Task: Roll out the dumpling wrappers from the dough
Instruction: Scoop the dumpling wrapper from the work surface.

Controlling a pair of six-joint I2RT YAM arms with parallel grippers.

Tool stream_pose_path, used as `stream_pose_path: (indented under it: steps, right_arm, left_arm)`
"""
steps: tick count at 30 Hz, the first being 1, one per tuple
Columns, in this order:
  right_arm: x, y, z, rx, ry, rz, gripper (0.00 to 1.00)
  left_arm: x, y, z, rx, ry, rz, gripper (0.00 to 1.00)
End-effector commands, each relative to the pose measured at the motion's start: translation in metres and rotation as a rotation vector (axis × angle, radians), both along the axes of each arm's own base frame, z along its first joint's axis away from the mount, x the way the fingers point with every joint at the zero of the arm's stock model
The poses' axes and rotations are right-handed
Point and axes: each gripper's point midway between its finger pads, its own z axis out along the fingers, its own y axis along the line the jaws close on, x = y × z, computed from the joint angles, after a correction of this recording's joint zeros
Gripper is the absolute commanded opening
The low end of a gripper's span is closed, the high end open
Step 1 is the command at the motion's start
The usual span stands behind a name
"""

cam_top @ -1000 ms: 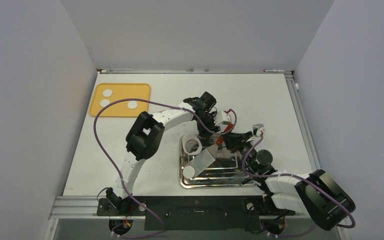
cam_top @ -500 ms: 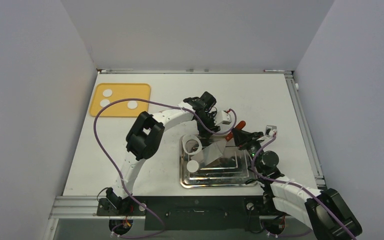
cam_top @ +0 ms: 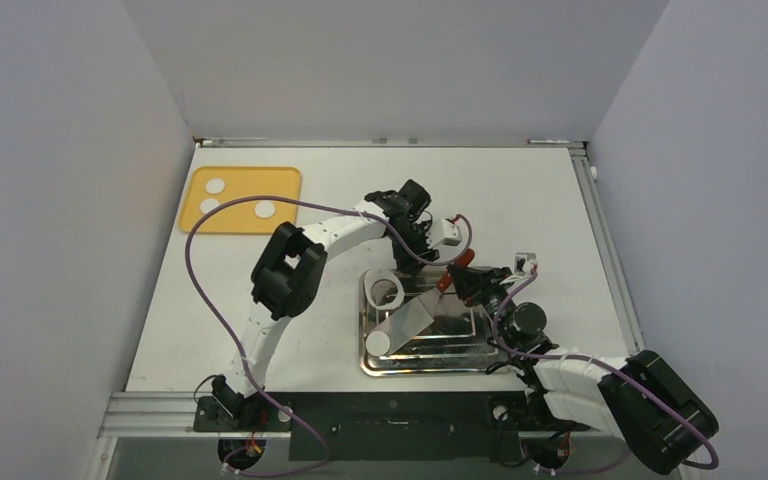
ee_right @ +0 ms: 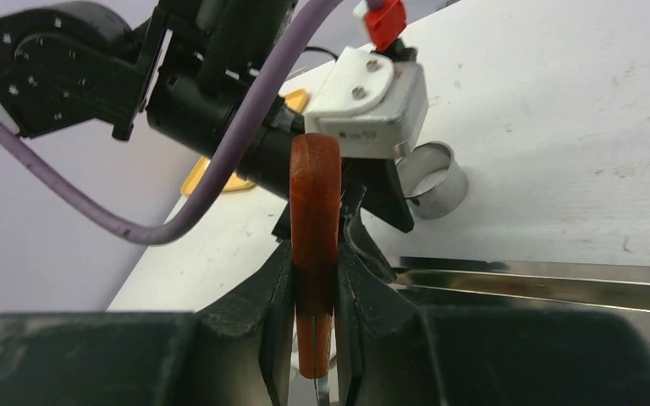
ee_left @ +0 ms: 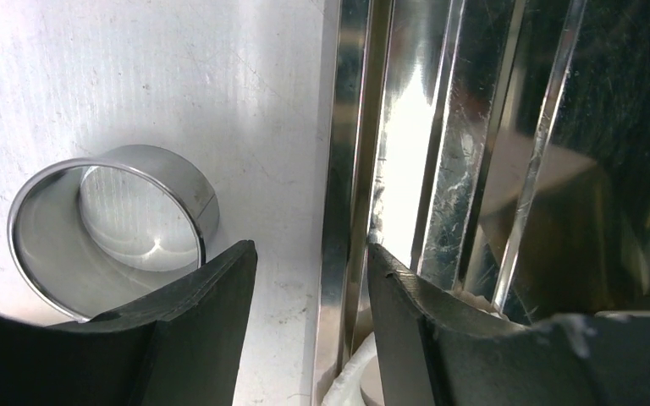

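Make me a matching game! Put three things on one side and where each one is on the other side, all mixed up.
Things:
1. dough pieces
2. metal ring
3. scraper handle

Places:
A. clamped in the right gripper
B. on the yellow board
C. on the white table beside the steel tray

Pairs: 1-B, 2-C, 3-A

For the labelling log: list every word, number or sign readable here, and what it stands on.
No text can be read in any view.
White bracket: small dark specks, too small to tell as print.
Yellow board, metal tray, metal ring: no markings show.
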Motion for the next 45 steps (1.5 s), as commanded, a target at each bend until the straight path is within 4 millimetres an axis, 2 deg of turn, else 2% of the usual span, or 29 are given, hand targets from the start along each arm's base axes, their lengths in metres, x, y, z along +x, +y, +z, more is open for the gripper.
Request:
stream_pose_path:
  steps: [1,5,7,9,11,14,18,19,21,23,25,27,31,38,45]
  right_arm:
    - [-0.012,-0.006,0.01,0.048,-0.075,-0.03,0.08]
    - [-0.015,-0.014,0.008,0.067,-0.072,-0.082,0.08]
    - [-0.014,-0.019,0.006,0.083,-0.056,-0.12,0.08]
    - [-0.016,-0.02,0.007,0.091,-0.053,-0.149,0.08]
    - [-0.019,-0.02,0.007,0.092,-0.053,-0.171,0.08]
    - [-0.022,-0.022,0.003,0.081,-0.034,-0.214,0.08]
    - [-0.026,-0.024,-0.005,0.061,-0.005,-0.245,0.08]
    - [-0.025,-0.023,-0.007,0.046,0.001,-0.245,0.08]
    - [-0.024,-0.02,-0.009,0.018,0.007,-0.244,0.08]
    - [-0.023,-0.021,-0.014,0.011,0.03,-0.256,0.08]
    - [-0.022,-0.027,-0.026,0.049,0.082,-0.29,0.08]
    - [-0.022,-0.032,-0.039,0.078,0.13,-0.309,0.08]
    - [-0.024,-0.039,-0.046,0.151,0.162,-0.325,0.08]
    - [-0.018,-0.045,-0.037,0.214,0.153,-0.304,0.08]
    - [-0.014,-0.055,-0.031,0.264,0.149,-0.306,0.08]
  left_arm:
    - [0.003,-0.01,0.062,-0.111,-0.011,-0.011,0.48]
    - [-0.005,-0.005,0.108,-0.171,-0.013,-0.032,0.48]
    - [-0.013,0.007,0.13,-0.19,-0.011,-0.049,0.48]
    - [-0.025,0.028,0.143,-0.185,0.019,-0.063,0.48]
    - [-0.034,0.057,0.149,-0.158,0.028,-0.081,0.48]
    - [-0.053,0.116,0.134,-0.044,0.043,-0.111,0.47]
    - [-0.08,0.185,0.081,0.135,0.034,-0.146,0.45]
    - [-0.096,0.2,0.063,0.182,0.052,-0.174,0.45]
    - [-0.118,0.213,0.039,0.216,0.073,-0.237,0.45]
    - [-0.132,0.217,0.026,0.223,0.099,-0.251,0.45]
    - [-0.139,0.214,0.024,0.196,0.144,-0.239,0.45]
    - [-0.139,0.21,0.028,0.161,0.17,-0.212,0.45]
    - [-0.134,0.205,0.039,0.095,0.193,-0.173,0.45]
    - [-0.111,0.215,0.048,0.067,0.209,-0.067,0.45]
    - [-0.072,0.241,0.067,0.021,0.164,0.071,0.46]
